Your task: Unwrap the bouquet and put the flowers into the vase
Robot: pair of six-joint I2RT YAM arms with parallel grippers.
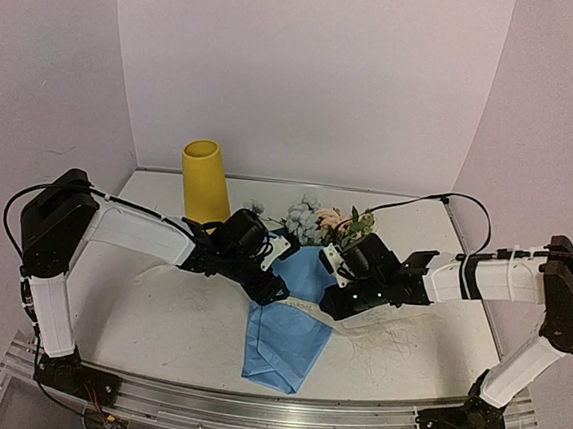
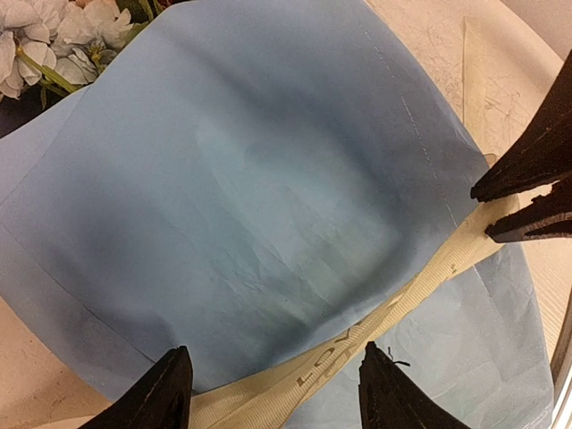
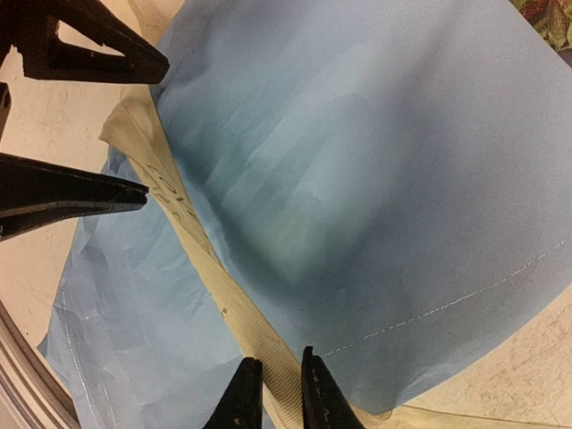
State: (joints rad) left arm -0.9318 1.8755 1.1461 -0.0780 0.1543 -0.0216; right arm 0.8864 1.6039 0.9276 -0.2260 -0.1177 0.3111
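On the worktop (image 1: 158,309), near the vase (image 1: 204,182), the bouquet (image 1: 293,315) lies between both arms, left jaws wide over its ribbon (image 2: 357,335), right jaws narrow astride it, grip unclear.

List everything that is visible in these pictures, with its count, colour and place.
vase: one, yellow, back left of table.
flowers: one bunch, pale blue and peach, at paper's far end.
paper: one sheet, light blue, table centre.
ribbon: one, cream, across the paper.
table: one, off-white, under everything.
left end effector: one, black, open astride the ribbon.
right end effector: one, black, fingers near together, ribbon between.
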